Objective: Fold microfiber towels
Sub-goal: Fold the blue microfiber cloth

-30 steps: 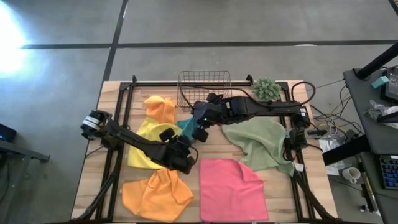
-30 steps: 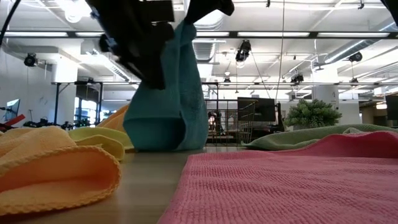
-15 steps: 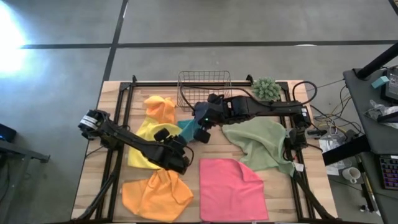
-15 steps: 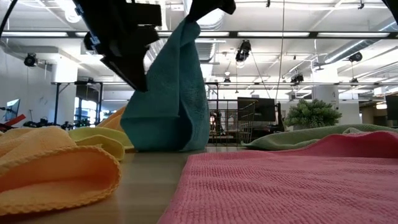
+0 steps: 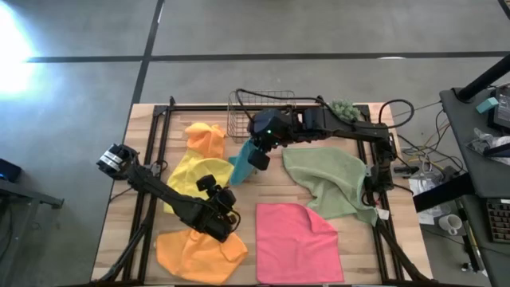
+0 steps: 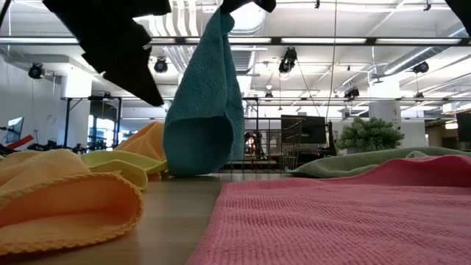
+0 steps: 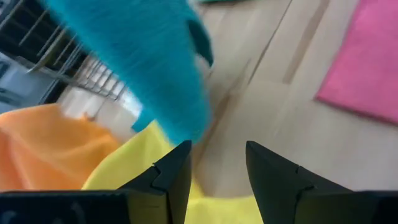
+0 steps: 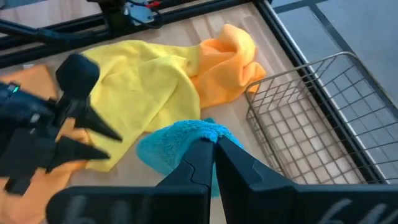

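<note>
Right gripper (image 8: pixel 213 149) pinches the teal towel (image 6: pixel 204 110) aloft, left gripper (image 7: pixel 216 163) spread; no towel looks folded yet.

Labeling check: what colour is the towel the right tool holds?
Teal towel, pinched in the right tool; clearest in the low view.

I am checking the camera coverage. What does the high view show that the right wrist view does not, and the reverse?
Only the high view shows the pink towel, the green towel and the plant. Only the right wrist view shows the right gripper shut on the teal towel from close up. Both show the basket, the yellow towel, the orange towel beside the basket, and the open left gripper.
</note>
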`<state>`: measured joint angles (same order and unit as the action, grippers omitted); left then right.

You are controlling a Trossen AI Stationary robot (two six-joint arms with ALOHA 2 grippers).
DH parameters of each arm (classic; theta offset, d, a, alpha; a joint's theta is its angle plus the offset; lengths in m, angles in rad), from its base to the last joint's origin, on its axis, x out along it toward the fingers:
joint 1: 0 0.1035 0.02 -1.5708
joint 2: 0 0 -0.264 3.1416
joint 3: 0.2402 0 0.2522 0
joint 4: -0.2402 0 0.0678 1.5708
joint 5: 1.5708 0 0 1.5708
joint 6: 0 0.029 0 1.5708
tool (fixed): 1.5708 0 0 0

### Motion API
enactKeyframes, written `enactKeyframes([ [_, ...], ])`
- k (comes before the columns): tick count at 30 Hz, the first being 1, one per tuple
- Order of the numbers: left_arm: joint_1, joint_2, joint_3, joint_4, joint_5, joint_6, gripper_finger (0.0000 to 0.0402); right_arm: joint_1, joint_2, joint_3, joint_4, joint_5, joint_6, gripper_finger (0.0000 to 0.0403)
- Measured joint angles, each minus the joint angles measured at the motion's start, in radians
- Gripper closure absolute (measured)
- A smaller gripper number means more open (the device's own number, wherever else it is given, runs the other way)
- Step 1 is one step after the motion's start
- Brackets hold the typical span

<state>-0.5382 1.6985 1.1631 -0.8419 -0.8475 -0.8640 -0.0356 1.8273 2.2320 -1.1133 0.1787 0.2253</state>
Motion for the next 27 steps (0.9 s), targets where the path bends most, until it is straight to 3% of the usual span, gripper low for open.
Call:
enactKeyframes([
  [7, 0.001, 0.0, -0.092, 0.345, -0.003, 0.226, 0.0265, -0.007, 0.038, 0.068, -0.014, -0.019, 0.0, 0.0394],
  [14, 0.002, 0.001, -0.132, 0.362, -0.12, 0.147, 0.0265, -0.018, 0.038, 0.113, -0.035, -0.06, 0.025, 0.0394],
  [23, 0.01, 0.001, -0.117, 0.363, -0.217, 0.348, 0.0265, -0.018, 0.037, 0.115, -0.019, -0.109, 0.071, 0.0394],
  [27, 0.042, 0.001, -0.126, 0.361, -0.218, 0.35, 0.0265, -0.018, 0.034, 0.115, -0.019, -0.109, 0.071, 0.0394],
])
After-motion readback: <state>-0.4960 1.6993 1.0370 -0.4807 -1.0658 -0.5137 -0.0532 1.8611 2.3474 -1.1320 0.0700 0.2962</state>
